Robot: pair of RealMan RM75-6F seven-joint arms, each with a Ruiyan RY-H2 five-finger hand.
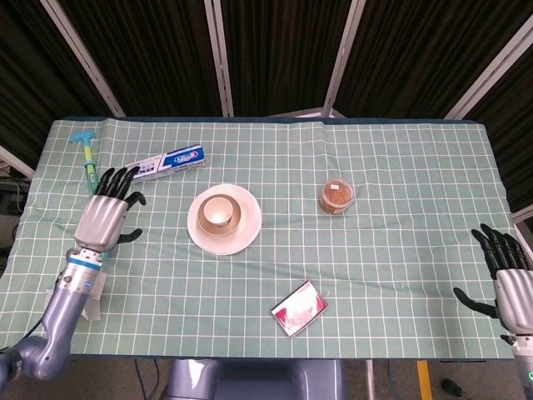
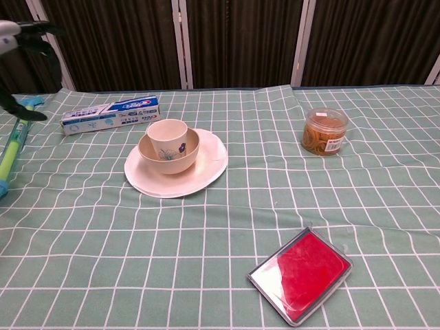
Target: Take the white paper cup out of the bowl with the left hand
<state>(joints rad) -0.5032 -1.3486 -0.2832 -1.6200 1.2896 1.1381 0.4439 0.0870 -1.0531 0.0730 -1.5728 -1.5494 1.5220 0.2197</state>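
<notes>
White paper cup (image 2: 167,137) stands upright inside the tan bowl (image 2: 169,157), mid-table.

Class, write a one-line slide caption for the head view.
Left hand open above the table, left of the white paper cup sitting in its bowl.

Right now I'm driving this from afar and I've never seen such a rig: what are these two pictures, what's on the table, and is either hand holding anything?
The head view looks down from above; the chest view looks across the table from lower down. The left hand hovers over the green checked tablecloth, fingers spread, holding nothing. The right hand waits at the table's edge, also empty. In the middle a white paper cup stands in a bowl on a plate. Around them lie a toothpaste box, a green-and-blue plunger-like tool, a jar of rubber bands and a red-lidded case.
</notes>
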